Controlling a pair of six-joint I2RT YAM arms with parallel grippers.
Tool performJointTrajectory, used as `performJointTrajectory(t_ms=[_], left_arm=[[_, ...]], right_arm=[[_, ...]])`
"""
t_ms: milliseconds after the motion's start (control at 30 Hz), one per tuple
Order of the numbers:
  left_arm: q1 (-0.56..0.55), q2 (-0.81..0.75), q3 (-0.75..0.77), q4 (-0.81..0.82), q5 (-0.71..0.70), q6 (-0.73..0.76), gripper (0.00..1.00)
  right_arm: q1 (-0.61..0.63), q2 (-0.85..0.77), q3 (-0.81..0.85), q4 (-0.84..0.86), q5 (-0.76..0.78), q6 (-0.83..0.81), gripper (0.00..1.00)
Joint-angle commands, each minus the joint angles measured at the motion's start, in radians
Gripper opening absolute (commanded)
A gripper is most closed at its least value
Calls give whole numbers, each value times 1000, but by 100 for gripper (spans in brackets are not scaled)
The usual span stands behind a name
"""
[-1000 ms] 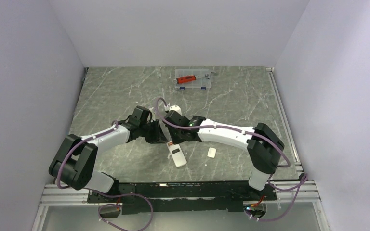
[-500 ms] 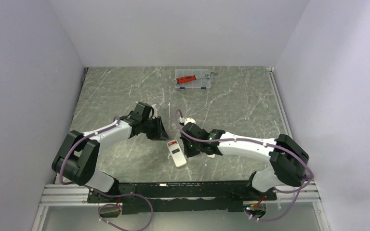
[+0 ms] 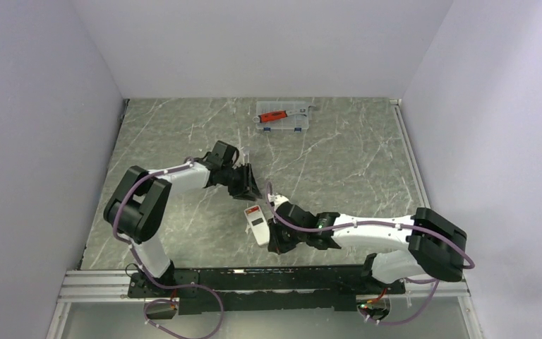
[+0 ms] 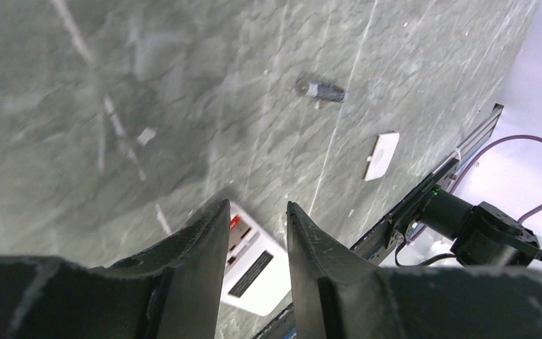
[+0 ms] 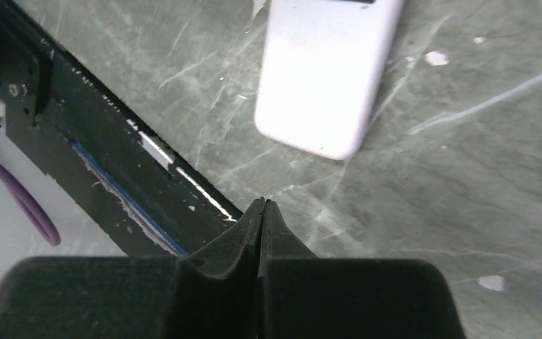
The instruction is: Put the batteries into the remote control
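Observation:
The white remote control (image 3: 257, 224) lies flat near the table's front edge, showing red marks and a dark rectangle on its upper face. My left gripper (image 3: 253, 191) hovers just beyond its far end, open, with nothing between the fingers. In the left wrist view the remote control (image 4: 257, 267) shows through the gap of my left gripper (image 4: 257, 212). One battery (image 4: 321, 90), a small dark cylinder, lies on the table farther off. My right gripper (image 3: 275, 244) is shut and empty beside the remote's near end. In the right wrist view my right gripper (image 5: 263, 203) sits a little short of the remote control (image 5: 324, 78).
A clear plastic case (image 3: 283, 117) with a red-handled tool on it stands at the back. A small white square piece (image 4: 382, 155) lies on the marble. The black frame rail (image 5: 113, 155) runs along the front edge, close to my right gripper.
My right arm swung from beside the left gripper down to the remote's near end, and its jaws closed. My left gripper moved right and away from the front edge, and opened wider.

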Motion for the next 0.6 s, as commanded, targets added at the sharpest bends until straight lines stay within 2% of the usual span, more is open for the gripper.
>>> performJointTrajectory(t_ms=[0,267,567], left_arm=[[-40,58,92,9,42,20,41],[-87,142,179,-21,19,29,41],[-92,145,138,-48,-33,47,27]], right_arm=[[43,10,-12,147,-26,52,0],[83,128,47,204,-13,69,0],[85,254,139,171,37,66,0]])
